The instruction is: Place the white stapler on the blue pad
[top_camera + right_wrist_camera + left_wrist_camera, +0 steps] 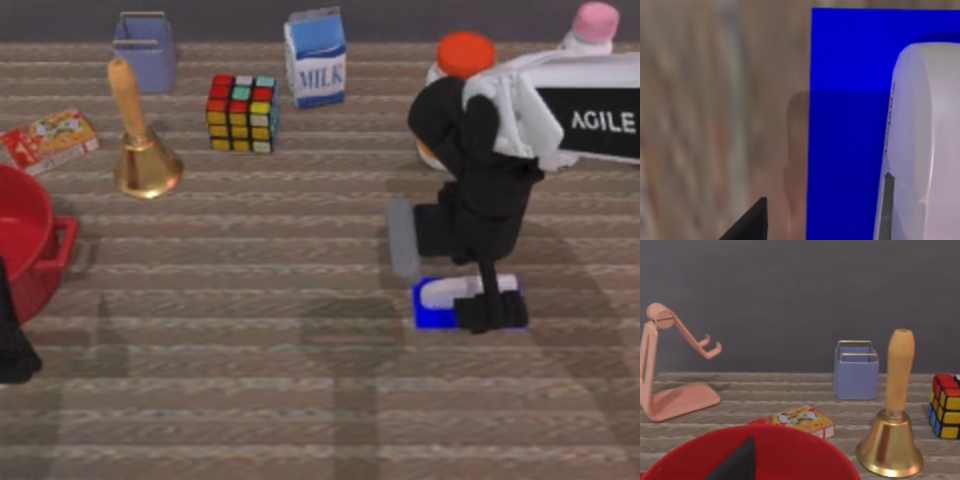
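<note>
1. Right gripper point(490, 300) is down low over the blue pad point(432, 312), on the right half of the surface, straddling the white stapler point(450, 291). Honestly can't tell whether it's clamped on the stapler or already let go, the black fingers hide that part from above.
2. Stapler lies lengthwise across the pad. My right wrist view has its white body point(925, 140) over the blue point(850, 125), so it looks on the pad or just about touching it.
3. Left gripper point(15, 355) is parked at the far left edge by the red pot point(25, 235). Only one dark fingertip point(737, 460) shows in its wrist view, so no idea about its opening either.
4. Doing this bit well, my take: keep the stapler level, make sure it's fully resting on the blue, then spread the fingers gently and go straight up so nothing drags it off. The pad is barely longer than the stapler, so a sideways nudge could hang one end over the edge.
5. Headcount: one stapler, one pad, one brass bell point(143, 150), one Rubik's cube point(241, 113), one milk carton point(316, 57), one lavender basket point(145, 50), one pack of cards point(48, 139), one red pot, one pink phone stand point(670, 370), one orange-capped bottle point(465, 55), one pink-capped bottle point(592, 25).
</note>
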